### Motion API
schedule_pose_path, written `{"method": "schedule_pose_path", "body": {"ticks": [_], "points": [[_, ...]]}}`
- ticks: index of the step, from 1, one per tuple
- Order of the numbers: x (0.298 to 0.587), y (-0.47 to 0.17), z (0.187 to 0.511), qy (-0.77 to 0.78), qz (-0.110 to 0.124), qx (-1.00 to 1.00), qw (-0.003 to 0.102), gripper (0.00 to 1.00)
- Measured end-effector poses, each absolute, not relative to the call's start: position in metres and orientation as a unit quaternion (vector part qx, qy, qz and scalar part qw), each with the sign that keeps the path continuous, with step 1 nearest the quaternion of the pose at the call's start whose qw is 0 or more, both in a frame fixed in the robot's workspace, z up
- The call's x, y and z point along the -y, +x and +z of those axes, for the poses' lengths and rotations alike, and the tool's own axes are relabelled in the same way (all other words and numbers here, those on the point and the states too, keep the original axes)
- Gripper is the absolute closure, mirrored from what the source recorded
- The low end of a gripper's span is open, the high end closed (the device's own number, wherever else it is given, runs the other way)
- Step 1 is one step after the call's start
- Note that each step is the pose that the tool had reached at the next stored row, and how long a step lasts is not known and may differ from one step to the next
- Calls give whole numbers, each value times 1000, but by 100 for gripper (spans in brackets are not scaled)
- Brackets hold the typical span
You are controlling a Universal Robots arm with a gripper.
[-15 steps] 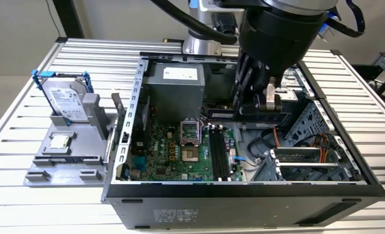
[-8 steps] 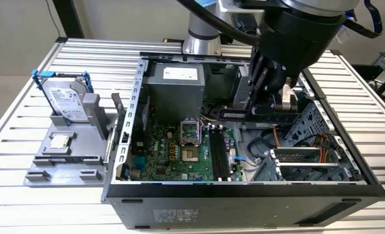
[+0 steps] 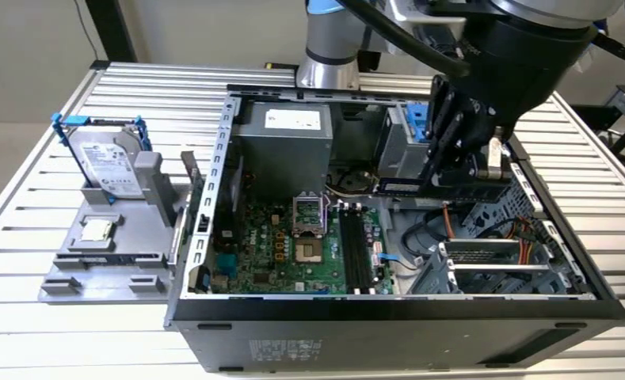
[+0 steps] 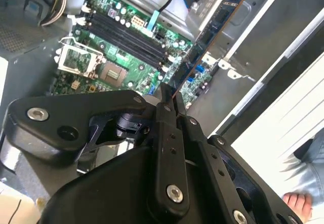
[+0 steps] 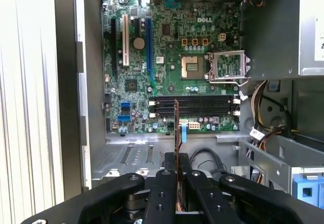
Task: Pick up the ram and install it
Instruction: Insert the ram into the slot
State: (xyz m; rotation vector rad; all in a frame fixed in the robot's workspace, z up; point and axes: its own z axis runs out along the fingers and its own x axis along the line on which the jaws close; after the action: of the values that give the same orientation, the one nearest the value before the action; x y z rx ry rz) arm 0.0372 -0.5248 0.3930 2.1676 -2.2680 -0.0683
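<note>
My gripper (image 3: pixel 447 184) hangs over the open computer case (image 3: pixel 397 305) and is shut on the ram (image 3: pixel 401 188). In the second wrist view the ram (image 4: pixel 210 39) is a long thin board with dark chips, sticking out from between the closed fingers of the gripper (image 4: pixel 169 101). In the first wrist view the ram (image 5: pixel 176 125) appears edge-on, rising from the gripper (image 5: pixel 176 157) above the case floor, a little short of the black memory slots (image 5: pixel 195 105). The slots (image 3: pixel 356 249) lie on the green motherboard (image 3: pixel 280 245), below and to the exterior view's left of the gripper.
A silver hard drive in a blue frame (image 3: pixel 106 162) stands in a grey holder (image 3: pixel 100 261) on the slatted table, at the exterior view's left of the case. The power supply (image 3: pixel 286 138), drive cage (image 3: pixel 492 265) and cables (image 5: pixel 263 112) crowd the case. A person's hand (image 4: pixel 298 202) is beside the table.
</note>
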Motion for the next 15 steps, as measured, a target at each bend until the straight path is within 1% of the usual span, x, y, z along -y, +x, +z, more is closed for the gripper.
{"method": "schedule_pose_path", "body": {"ticks": [8,15], "points": [[524,37,393,691,-22,723,2,100],[512,37,393,690,-22,723,2,100]]}}
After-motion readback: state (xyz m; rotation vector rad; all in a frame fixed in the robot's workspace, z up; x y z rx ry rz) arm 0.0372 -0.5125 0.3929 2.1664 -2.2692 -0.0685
